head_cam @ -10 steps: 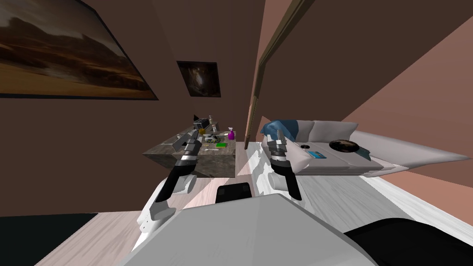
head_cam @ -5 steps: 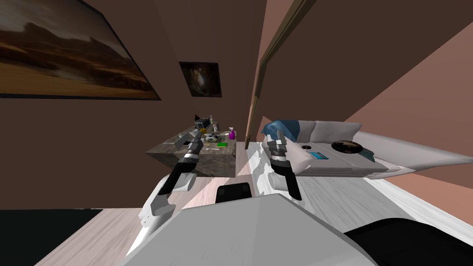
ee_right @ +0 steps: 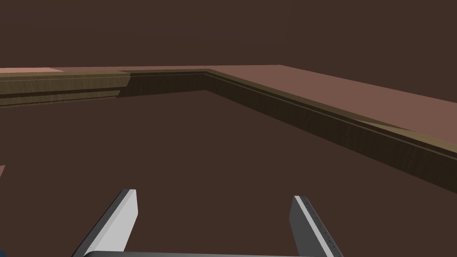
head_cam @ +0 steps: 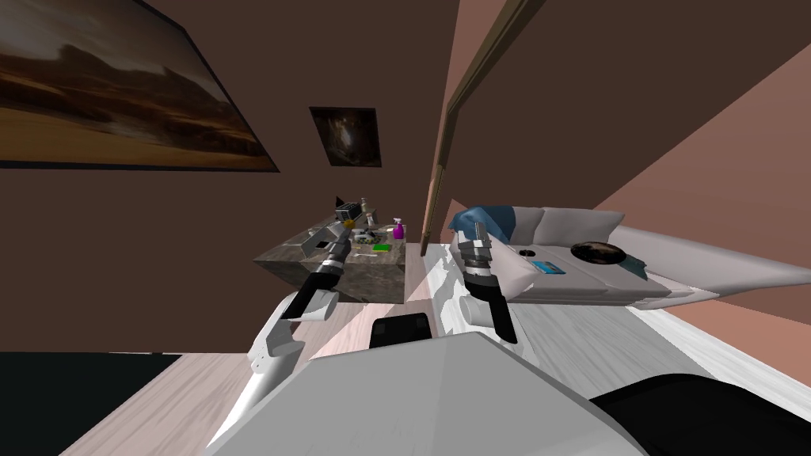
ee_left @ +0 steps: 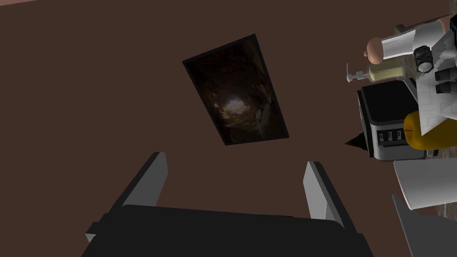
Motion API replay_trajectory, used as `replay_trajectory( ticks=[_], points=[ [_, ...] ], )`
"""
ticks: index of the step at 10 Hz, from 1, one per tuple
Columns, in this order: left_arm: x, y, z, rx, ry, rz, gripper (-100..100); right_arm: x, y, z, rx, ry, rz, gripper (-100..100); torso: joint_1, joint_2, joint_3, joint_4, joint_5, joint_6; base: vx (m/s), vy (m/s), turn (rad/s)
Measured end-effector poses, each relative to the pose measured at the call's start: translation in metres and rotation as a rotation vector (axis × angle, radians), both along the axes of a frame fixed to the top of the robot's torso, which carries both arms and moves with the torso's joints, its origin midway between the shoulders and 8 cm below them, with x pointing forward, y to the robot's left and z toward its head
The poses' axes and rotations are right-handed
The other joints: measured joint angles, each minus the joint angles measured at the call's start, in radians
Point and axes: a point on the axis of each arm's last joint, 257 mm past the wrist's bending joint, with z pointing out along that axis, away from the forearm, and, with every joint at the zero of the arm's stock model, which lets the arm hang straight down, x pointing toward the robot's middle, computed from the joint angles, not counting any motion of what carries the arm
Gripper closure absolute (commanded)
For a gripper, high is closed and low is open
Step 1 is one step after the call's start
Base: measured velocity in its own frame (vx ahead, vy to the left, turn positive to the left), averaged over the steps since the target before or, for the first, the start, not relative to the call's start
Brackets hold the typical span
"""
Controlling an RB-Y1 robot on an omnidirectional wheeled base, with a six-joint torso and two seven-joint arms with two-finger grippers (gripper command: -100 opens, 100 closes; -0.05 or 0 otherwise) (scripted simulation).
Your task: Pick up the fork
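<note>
- The left end effector (head_cam: 344,237) is stretched out over the desk (head_cam: 360,283), a dark, stone-patterned block that stands against the brown wall.
- In the left wrist view its two fingers (ee_left: 157,176) stand spread wide with nothing between them. They point at the wall rather than down at the desk top.
- The fork (head_cam: 365,255) seems to be the thin pale sliver lying flat on the desk top. It is too small for its tines to show.
- It lies just beside a green block (head_cam: 381,248), on the near side of it, and close to the left end effector on that end effector's right. How high the fingers hang above it cannot be told.
- Further back on the desk are a purple spray bottle (head_cam: 397,229) and a grey toaster (head_cam: 346,211) near the wall.
- The left wrist view also shows a pump bottle (ee_left: 384,71) of pale yellow liquid beside the toaster, and a yellow rounded thing (ee_left: 421,134) in front of it.
- The right end effector (head_cam: 478,230) is raised in front of the sofa (head_cam: 570,281), by a blue cushion (head_cam: 479,218).
- Its fingers (ee_right: 120,218) are spread apart and hold nothing.
- A dark round dish (head_cam: 594,251) rests on the sofa seat, well apart from the desk.
</note>
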Motion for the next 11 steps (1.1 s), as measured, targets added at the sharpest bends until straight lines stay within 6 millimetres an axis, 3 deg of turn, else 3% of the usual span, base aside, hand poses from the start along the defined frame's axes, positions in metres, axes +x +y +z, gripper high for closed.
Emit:
replay_trajectory(
  ticks=[11],
  points=[
    [0.037,0.022,-0.069,0.067,0.289,0.073,-100,0.000,0.000,0.000,0.000,0.000,0.000,0,0.000,0.000,0.000,0.000,0.000,0.000,0.000,0.009,0.011]
  ],
)
